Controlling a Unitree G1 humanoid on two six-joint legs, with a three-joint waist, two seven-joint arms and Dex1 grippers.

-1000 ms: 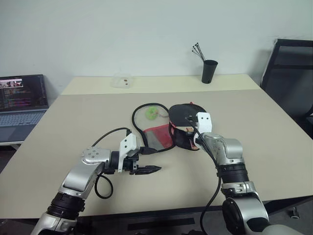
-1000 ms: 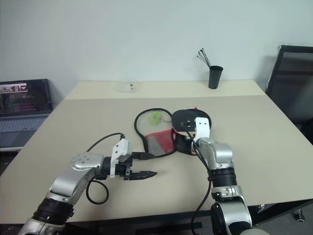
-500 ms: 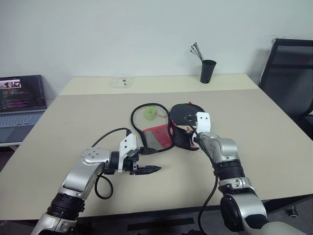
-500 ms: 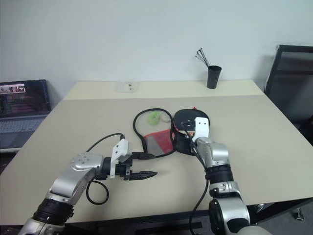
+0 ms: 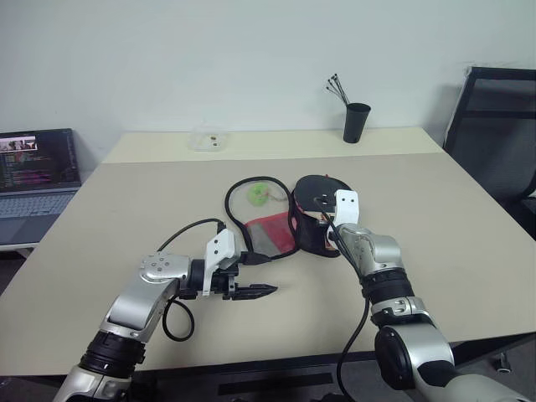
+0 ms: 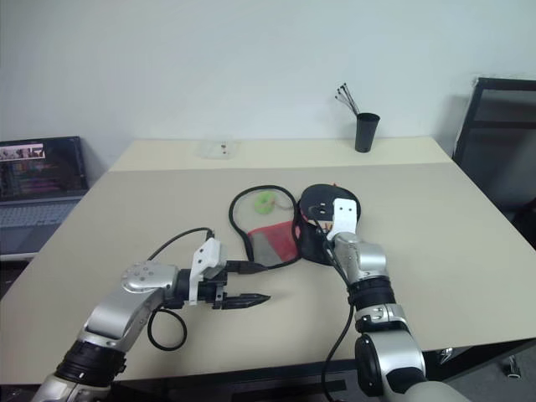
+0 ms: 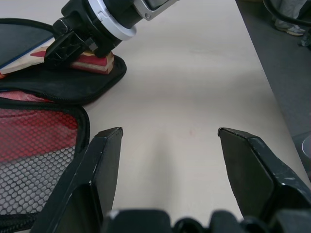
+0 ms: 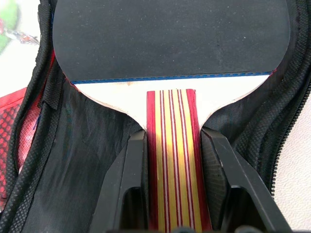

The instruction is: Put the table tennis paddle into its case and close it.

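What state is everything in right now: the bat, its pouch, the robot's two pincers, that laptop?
Table tennis paddle: lying in the case, handle gripped.
Case: unzipped, flap spread open.
Right pincer: shut on the paddle's handle.
Left pincer: open, empty.
Laptop: open, screen lit.

The two head views look forward and down from above the table (image 5: 469,243), taking in its whole top with the wall at the upper frame; they share nearly the same scene, slightly offset sideways. The left wrist view sits low and close over the table, facing along its pincer (image 7: 167,145) toward the case (image 7: 58,87). The right wrist view looks very closely onto the table tennis paddle (image 8: 170,39), which both wrist views share.
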